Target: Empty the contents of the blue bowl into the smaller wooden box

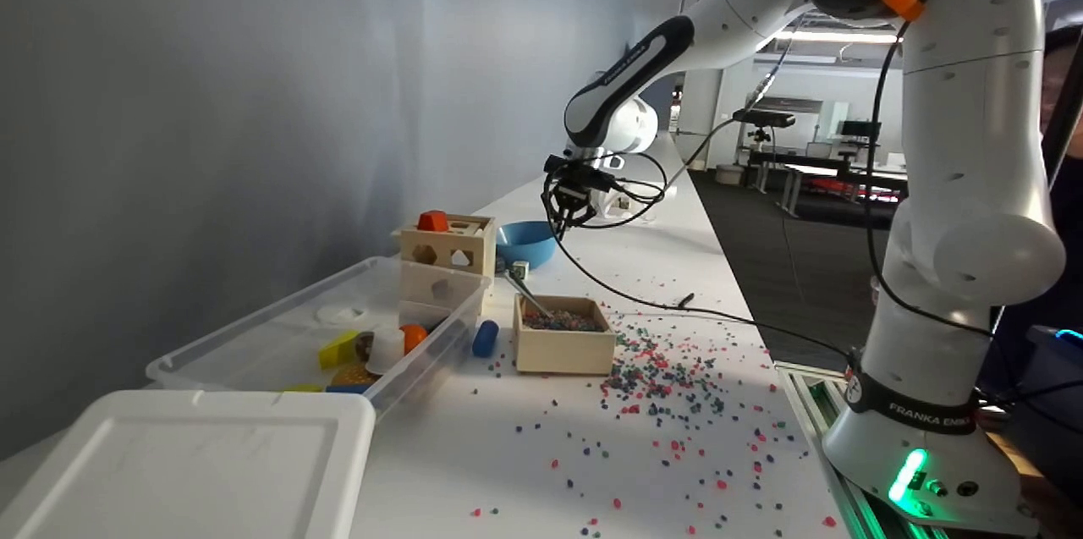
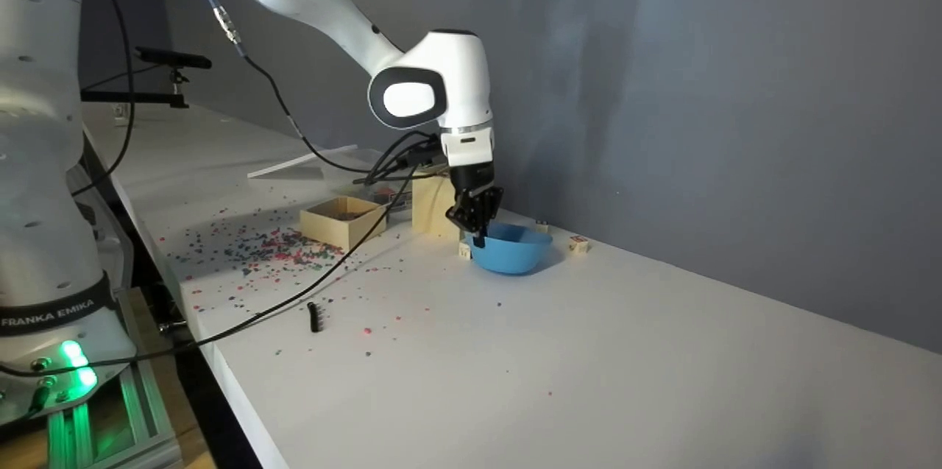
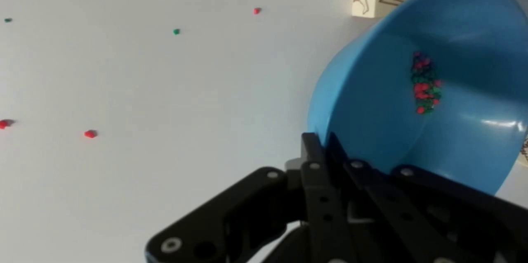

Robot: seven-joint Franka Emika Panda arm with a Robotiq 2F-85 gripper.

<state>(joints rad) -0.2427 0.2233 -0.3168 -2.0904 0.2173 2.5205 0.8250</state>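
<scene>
The blue bowl (image 1: 529,245) stands beyond the taller wooden box, and in an exterior view it appears to rest on the table (image 2: 511,255). My gripper (image 3: 324,141) is shut on the near wall of the bowl, one finger inside and one outside the rim. A small cluster of red, green and dark beads (image 3: 425,85) lies in the bowl. The smaller wooden box (image 1: 564,353) stands apart from the bowl and also shows in an exterior view (image 2: 327,227). Similar beads and a grey utensil (image 1: 526,292) are in that box.
The taller wooden box (image 1: 482,250) stands between bowl and clear plastic bin (image 1: 279,327). A blue cylinder (image 1: 485,338) lies by the smaller box. Letter blocks (image 2: 579,244) sit near the bowl. Many beads (image 1: 660,378) are scattered on the table. A black cable (image 2: 316,281) hangs across it.
</scene>
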